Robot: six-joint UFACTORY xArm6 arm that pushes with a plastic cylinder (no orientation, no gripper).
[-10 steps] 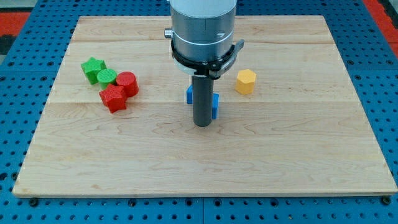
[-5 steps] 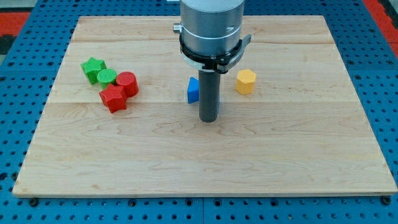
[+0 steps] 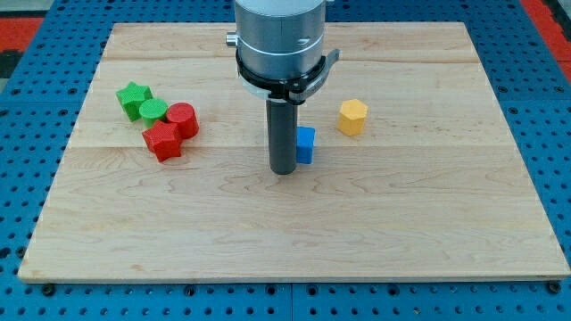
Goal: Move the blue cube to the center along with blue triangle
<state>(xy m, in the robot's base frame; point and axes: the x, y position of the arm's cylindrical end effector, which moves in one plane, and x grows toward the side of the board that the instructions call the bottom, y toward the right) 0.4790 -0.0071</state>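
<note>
My tip (image 3: 284, 169) stands on the wooden board (image 3: 428, 232) near its middle, just left of a blue block (image 3: 306, 145); it carries no gripper, holding nothing.

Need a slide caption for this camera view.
My tip beside a blue block mid-board; yellow, red and green blocks stand apart.

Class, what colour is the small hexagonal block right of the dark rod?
Yellow: the yellow hexagonal block shows clearly in the camera view.
</note>
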